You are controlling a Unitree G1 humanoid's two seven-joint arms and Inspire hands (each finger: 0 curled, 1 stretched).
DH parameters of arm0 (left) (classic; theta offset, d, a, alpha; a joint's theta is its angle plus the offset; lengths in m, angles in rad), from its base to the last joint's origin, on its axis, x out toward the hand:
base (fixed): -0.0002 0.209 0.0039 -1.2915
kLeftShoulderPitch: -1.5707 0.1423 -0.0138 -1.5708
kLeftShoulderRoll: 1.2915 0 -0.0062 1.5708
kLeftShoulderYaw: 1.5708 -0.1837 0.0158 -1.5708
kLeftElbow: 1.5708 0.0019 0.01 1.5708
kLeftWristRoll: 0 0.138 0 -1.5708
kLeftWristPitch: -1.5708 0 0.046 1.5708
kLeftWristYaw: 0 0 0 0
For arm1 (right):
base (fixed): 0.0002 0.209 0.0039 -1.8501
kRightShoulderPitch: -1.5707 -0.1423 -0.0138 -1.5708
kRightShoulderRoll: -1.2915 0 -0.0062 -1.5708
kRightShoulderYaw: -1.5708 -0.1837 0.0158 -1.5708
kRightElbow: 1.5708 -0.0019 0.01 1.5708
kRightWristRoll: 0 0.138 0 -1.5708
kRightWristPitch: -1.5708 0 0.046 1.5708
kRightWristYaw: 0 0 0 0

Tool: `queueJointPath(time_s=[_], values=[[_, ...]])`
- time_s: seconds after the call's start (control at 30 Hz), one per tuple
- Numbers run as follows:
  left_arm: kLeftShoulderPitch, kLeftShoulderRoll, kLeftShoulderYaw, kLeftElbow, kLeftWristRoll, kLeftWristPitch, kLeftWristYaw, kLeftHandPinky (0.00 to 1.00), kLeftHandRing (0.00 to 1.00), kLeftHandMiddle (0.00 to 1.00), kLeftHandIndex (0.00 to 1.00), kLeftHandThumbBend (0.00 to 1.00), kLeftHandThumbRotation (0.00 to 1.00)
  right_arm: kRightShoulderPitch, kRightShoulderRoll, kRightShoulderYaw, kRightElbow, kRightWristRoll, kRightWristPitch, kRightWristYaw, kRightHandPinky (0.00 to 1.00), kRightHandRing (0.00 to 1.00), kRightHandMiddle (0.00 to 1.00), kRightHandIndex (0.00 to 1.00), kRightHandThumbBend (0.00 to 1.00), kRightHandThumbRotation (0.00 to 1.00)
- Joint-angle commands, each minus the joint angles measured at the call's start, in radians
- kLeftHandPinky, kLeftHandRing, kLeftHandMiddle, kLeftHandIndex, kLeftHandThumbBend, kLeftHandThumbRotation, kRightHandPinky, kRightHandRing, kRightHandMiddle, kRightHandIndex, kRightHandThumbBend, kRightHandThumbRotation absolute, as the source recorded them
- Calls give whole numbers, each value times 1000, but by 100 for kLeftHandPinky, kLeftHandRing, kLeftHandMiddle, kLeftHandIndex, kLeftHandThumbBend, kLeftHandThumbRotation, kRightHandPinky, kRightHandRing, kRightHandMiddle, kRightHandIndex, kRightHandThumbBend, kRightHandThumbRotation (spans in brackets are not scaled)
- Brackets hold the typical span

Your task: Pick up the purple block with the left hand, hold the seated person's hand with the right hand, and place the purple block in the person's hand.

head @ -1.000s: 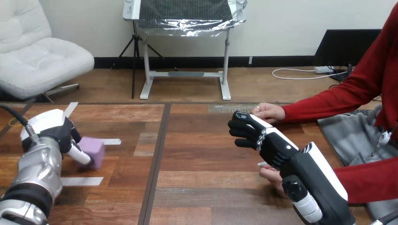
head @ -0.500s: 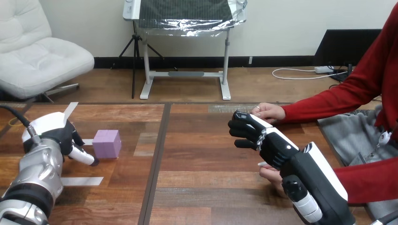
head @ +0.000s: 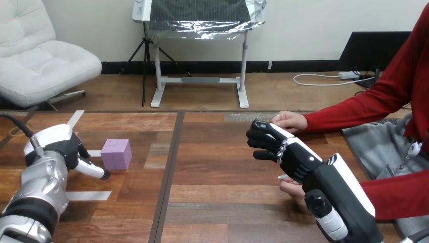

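Observation:
The purple block (head: 116,154) sits flat on the wooden table (head: 217,202), left of the middle seam. My left hand (head: 59,148) is open just left of it, with one straight finger (head: 93,170) reaching along the table past the block's near corner without holding it. My right hand (head: 291,152) hovers at the right, back up, over the person's hand (head: 290,188), which peeks out beneath it. I cannot tell whether the two touch. The person's other hand (head: 289,120) rests farther back on the table, red sleeve behind it.
Strips of white tape (head: 88,195) lie on the table near my left arm. A dark seam (head: 169,172) runs down the table between the block and my right hand. The person's red-sleeved arms enter from the right edge.
A second ago my left hand was wrapped against the block; the block has come free and now stands on the table to the right of it. The right hand has stayed put.

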Motion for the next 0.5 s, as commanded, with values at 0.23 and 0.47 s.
queueJointPath(time_s=[0.23, 0.47], values=[[-86, -1, -33, -27, 33, 2, 19, 65, 77, 78, 72, 79, 42, -26, 13, -15, -46, 2, -16, -14, 82, 86, 87, 89, 94, 100], [-87, -4, -33, -24, 34, 9, 19, 63, 76, 78, 72, 80, 43, -26, 15, -17, -47, -3, -17, -15, 82, 86, 87, 89, 94, 100]])
